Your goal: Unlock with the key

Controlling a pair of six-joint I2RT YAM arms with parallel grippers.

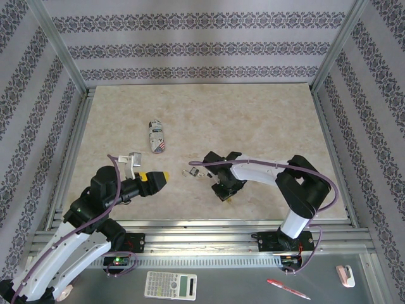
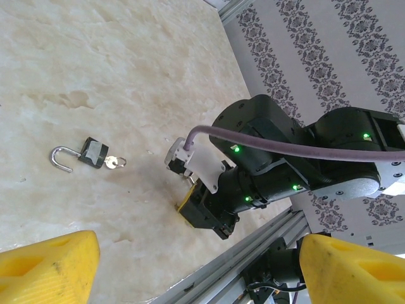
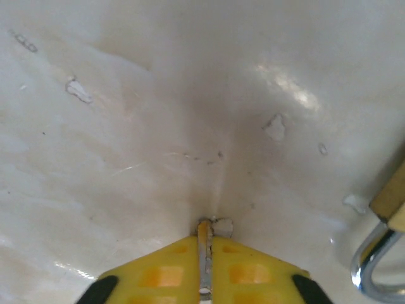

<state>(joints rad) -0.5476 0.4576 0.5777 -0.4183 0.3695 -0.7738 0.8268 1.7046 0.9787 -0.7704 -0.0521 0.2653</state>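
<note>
Right fingers (image 3: 204, 235): pressed together, pinching a thin metal strip seen edge-on. Can't tell what it is. The tips point down at the tabletop (image 3: 158, 95), at or just above it. The brass padlock (image 3: 393, 199) lies just beside them, at the right edge of the right wrist view, with its shackle (image 3: 370, 269) curving out below the body.

Left fingers (image 2: 202, 275): spread wide, nothing between them, yellow pads (image 2: 54, 266) in the bottom corners of the left wrist view.

Keys (image 2: 114, 163): can't tell whether the strip in the right fingers is one. One key's small round head sticks out of the dark padlock (image 2: 95, 154), touching the body. That padlock lies flat on the tabletop, and its shackle (image 2: 60, 158) is swung open on the side away from its key.

Relative position, top view: the dark padlock and its key (image 1: 200, 174) sit between the two grippers. They are near the right gripper (image 1: 224, 192) on its left and farther from the left gripper (image 1: 157, 179). From the left wrist, that key is ahead of the spread fingers and up-left, with the right arm (image 2: 278, 158) further right.

Also on the tabletop: a patterned can (image 1: 157, 136) further back, well apart from everything else.
</note>
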